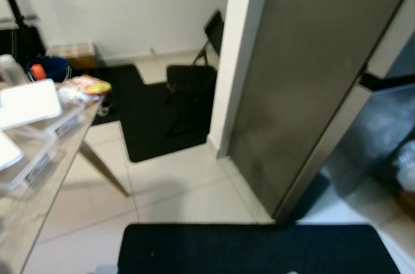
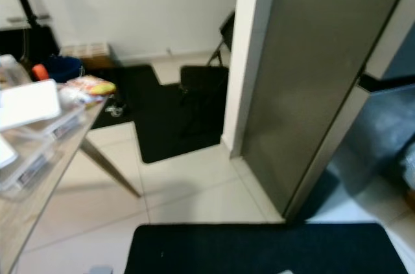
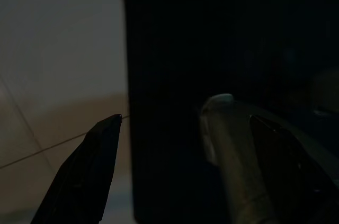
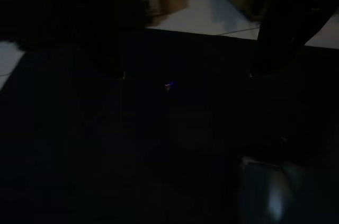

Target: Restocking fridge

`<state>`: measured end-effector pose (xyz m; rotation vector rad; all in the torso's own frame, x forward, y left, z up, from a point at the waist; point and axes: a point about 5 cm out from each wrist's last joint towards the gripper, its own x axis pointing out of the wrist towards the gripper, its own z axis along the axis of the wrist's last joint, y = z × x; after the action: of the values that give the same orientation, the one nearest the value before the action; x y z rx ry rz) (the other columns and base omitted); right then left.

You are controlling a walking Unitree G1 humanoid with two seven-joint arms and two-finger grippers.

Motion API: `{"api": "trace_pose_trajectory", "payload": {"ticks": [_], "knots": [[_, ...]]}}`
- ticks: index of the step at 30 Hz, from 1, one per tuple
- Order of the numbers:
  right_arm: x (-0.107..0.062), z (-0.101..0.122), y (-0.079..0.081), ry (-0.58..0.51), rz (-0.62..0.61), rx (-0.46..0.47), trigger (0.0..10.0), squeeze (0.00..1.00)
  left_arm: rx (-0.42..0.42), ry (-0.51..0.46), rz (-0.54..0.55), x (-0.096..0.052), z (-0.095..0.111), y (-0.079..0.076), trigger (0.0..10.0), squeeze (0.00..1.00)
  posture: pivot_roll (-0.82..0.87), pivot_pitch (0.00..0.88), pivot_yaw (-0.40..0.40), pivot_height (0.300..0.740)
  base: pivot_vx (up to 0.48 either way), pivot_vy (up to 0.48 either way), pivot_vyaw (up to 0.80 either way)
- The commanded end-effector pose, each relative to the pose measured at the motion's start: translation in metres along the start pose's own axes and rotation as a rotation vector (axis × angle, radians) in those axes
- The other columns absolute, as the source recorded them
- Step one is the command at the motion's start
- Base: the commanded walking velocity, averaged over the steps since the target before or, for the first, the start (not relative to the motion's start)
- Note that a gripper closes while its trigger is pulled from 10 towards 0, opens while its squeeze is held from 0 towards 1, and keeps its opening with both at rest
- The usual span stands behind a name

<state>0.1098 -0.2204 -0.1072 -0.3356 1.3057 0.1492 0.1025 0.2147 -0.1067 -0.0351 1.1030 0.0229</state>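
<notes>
The fridge's tall grey side panel stands just ahead on the right. Past its edge I glimpse the shiny closed fridge front (image 1: 389, 138), with pale plastic low down outside it. At the left, a wooden table (image 1: 39, 203) carries clear plastic containers (image 1: 32, 151), one with a white lid (image 1: 29, 102), a colourful snack packet (image 1: 87, 85) and a bottle (image 1: 11, 68). My left gripper (image 3: 186, 118) hangs idle over the mat's edge and floor tiles, fingers apart and empty. My right gripper (image 4: 186, 75) hangs over the dark mat, fingers apart with nothing between them.
A black mat (image 1: 259, 248) lies at my feet before the fridge. A second black mat (image 1: 155, 125) lies farther back, with a folding black chair (image 1: 194, 79) on it. A blue basket (image 1: 50, 67) and a box (image 1: 71, 50) sit by the far wall. Pale tiles separate the mats.
</notes>
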Motion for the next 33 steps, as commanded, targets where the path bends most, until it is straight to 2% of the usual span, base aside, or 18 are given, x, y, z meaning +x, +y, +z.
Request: {"api": "trace_pose_trajectory", "payload": {"ticks": [1, 20, 33], "knots": [[-0.0004, -0.002, -0.0028, -0.004, -0.016, 0.018, 10.0, 0.0, 0.001, -0.011, -0.007, 0.0016, 0.0048, -0.0031, 10.0, 0.0, -0.03, 0.0, 0.008, 0.74, 0.0, 0.0, -0.68], [-0.0003, 0.0007, -0.0025, -0.018, -0.012, 0.015, 10.0, 0.0, -0.003, -0.001, -0.013, 0.002, 0.0049, -0.0034, 10.0, 0.0, -0.03, 0.0, 0.004, 0.74, 0.0, 0.0, -0.04], [-0.0004, 0.0021, -0.0035, -0.022, -0.013, 0.013, 10.0, 0.0, 0.0, 0.001, -0.031, 0.0028, 0.0062, -0.0066, 10.0, 0.0, -0.03, 0.0, 0.004, 0.74, 0.296, 0.0, 0.0]]}}
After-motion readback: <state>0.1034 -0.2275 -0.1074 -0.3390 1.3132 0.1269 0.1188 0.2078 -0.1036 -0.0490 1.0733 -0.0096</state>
